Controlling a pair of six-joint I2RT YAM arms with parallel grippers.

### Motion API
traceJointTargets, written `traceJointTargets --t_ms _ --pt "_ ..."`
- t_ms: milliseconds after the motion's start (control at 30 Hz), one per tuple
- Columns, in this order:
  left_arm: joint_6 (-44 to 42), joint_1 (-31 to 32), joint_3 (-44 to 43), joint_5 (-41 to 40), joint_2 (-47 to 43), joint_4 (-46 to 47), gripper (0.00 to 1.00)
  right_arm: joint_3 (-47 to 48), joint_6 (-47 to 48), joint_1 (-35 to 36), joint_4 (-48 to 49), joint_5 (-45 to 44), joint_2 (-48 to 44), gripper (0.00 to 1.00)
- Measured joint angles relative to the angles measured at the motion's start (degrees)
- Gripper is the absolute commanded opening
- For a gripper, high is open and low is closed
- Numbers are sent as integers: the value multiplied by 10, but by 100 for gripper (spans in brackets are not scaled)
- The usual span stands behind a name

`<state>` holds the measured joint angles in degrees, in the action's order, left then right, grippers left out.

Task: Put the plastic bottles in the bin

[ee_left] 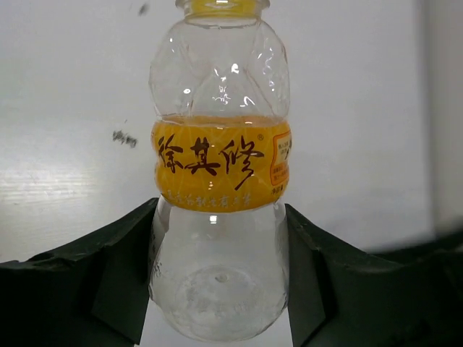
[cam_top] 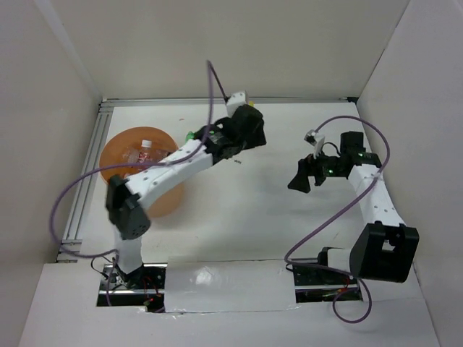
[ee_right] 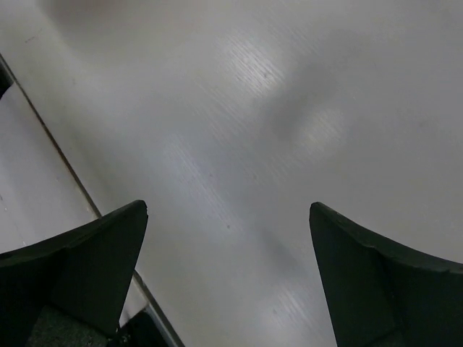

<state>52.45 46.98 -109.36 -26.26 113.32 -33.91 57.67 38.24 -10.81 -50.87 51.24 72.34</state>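
Note:
My left gripper [ee_left: 218, 217] is shut on a clear plastic bottle [ee_left: 219, 94] with an orange label and a yellow cap, gripping its lower body above the white table. In the top view this gripper [cam_top: 249, 130] is over the far middle of the table, right of the bin [cam_top: 116, 163], and the held bottle is hidden by the wrist. The bin is the round orange bucket at the left, partly covered by my left arm. A clear bottle [cam_top: 145, 153] with a red label lies inside it. My right gripper [cam_top: 304, 177] [ee_right: 228, 210] is open and empty above bare table.
White walls close in the table at the back, left and right. An aluminium rail [cam_top: 83, 181] runs along the left edge beside the bin. A small dark mark [cam_top: 238, 163] lies on the table near the middle. A dark seam [ee_right: 72, 177] crosses the right wrist view.

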Motion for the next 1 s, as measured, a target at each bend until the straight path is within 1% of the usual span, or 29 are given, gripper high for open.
traceJointTargets --t_ms 67,133,167,200,233,267,367,467,500,567,600,633,667,700,733,767,800,833,1000 --pt "-19 15 2 -15 -85 7 8 0 -38 42 41 -5 9 100" --pt "-35 13 20 -42 -190 17 9 5 -86 83 86 -16 28 100" --pt "-43 6 31 -58 -238 21 9 11 -111 105 105 -23 44 96" --pt "-46 -7 46 -77 -292 23 10 22 -133 124 123 -31 63 88" --pt "-47 -20 62 -97 -341 20 10 36 -159 145 146 -38 88 66" --pt "-48 -38 78 -115 -381 15 10 54 -183 167 166 -46 115 58" --pt "-46 -83 119 -158 -475 -18 13 119 -260 219 206 -71 197 52" --pt "-45 -109 166 -177 -524 -64 19 203 -339 267 243 -103 283 66" --pt "-44 -117 181 -179 -529 -78 24 236 -365 283 249 -117 312 76" --pt "-43 -131 212 -178 -533 -112 30 306 -411 315 265 -146 370 79" --pt "-42 -137 227 -178 -535 -129 35 339 -429 331 270 -160 396 82" --pt "-42 -143 243 -175 -533 -139 47 370 -446 347 276 -173 421 93" --pt "-42 -148 258 -172 -532 -151 53 395 -462 364 287 -187 442 97" --pt "-42 -154 270 -169 -532 -164 59 411 -468 380 295 -201 456 99" --pt "-42 -160 280 -165 -534 -172 71 434 -482 410 308 -230 476 99" --pt "-42 -167 289 -162 -539 -176 77 438 -483 415 311 -234 480 99" --pt "-42 -175 299 -158 -545 -180 81 453 -490 434 313 -248 492 99" --pt "-44 -182 306 -152 -553 -186 87 475 -495 450 318 -264 508 99" --pt "-50 -218 328 -130 -584 -183 96 535 -523 502 355 -339 563 99"
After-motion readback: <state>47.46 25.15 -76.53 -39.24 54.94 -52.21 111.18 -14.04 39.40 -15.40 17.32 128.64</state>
